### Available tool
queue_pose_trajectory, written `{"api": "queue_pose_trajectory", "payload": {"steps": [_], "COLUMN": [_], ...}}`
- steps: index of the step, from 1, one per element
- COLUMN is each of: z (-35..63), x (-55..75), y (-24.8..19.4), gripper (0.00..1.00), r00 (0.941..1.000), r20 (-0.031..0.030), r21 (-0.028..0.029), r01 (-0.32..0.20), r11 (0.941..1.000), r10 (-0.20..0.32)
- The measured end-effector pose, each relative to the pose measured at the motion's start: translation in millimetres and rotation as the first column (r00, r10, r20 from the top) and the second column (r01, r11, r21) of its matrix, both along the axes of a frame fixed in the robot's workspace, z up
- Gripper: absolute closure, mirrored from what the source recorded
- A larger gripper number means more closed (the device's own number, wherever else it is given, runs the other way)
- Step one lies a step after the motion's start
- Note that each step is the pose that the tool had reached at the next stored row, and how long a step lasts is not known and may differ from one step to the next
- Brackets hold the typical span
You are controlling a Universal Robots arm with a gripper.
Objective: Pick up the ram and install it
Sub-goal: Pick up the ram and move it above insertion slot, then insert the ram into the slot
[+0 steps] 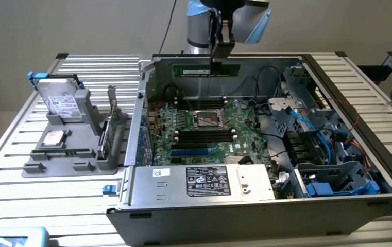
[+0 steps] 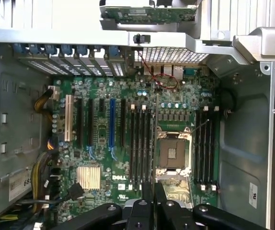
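Exterior view shows claw [image 1: 218,61] gripping ram [image 1: 205,69] above case [image 1: 251,222].

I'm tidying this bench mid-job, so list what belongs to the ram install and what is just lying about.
Job in hand:
- gripper, shut on the ram
- memory slots
- open computer case

Lying about:
- hard drive
- expansion card
- grey holder under both
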State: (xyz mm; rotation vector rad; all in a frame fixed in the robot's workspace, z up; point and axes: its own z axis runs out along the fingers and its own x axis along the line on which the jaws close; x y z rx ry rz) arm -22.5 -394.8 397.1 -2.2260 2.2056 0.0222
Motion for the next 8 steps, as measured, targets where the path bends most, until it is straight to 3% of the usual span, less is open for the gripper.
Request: {"api": "queue_pose_trajectory", "payload": {"steps": [8], "z": [-7.7], "x": [0.0], "y": [0.0], "gripper": [0.87], "r00": [1.0000], "r20": [0.0000], "r21": [-0.0001], "r01": [0.000], "r11": [1.0000], "r10": [0.000]}}
